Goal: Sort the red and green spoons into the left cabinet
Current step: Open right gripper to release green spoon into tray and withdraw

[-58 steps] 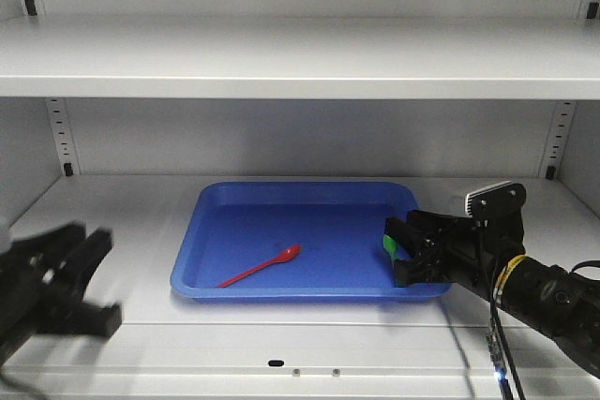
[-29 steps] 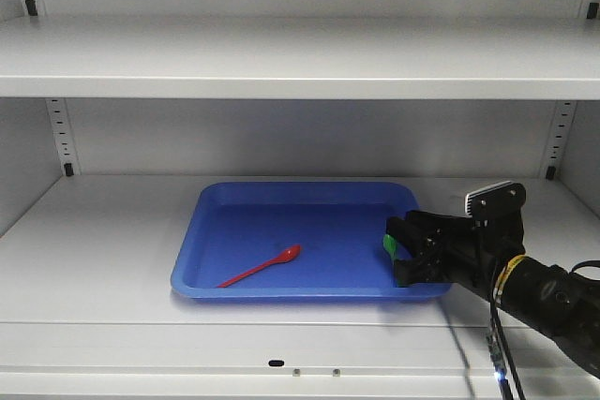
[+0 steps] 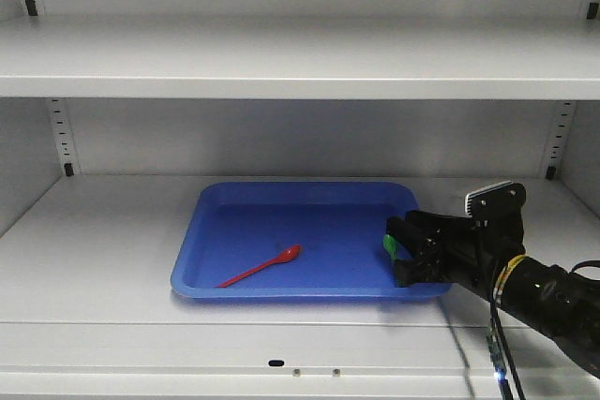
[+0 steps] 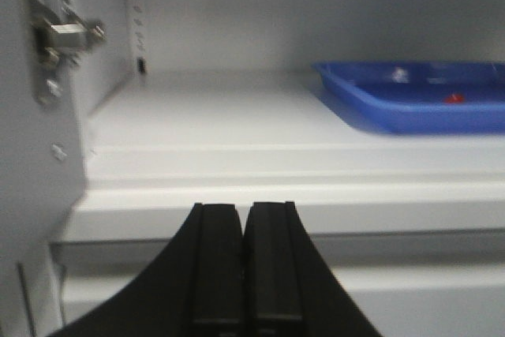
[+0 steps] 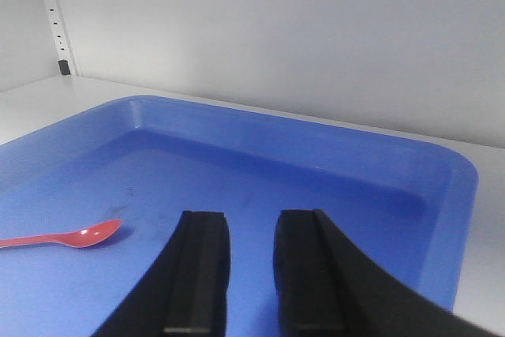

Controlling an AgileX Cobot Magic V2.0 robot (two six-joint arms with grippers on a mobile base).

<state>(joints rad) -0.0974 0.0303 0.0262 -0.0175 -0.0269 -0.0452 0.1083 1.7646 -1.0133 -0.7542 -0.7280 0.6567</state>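
Blue tray (image 3: 309,196) at centre of shelf surface (image 3: 112,241). Red spoon (image 3: 260,267) lies flat in tray, front-left part, bowl toward right. Right gripper (image 3: 405,252) over tray's right-front edge, open by green spoon (image 3: 388,246). Left gripper (image 4: 242,230) clenched with pads touching, nothing between, off shelf's front-left edge, outside front view.

Left fingers (image 4: 245,274) pressed together; right fingers (image 5: 201,274) parted.
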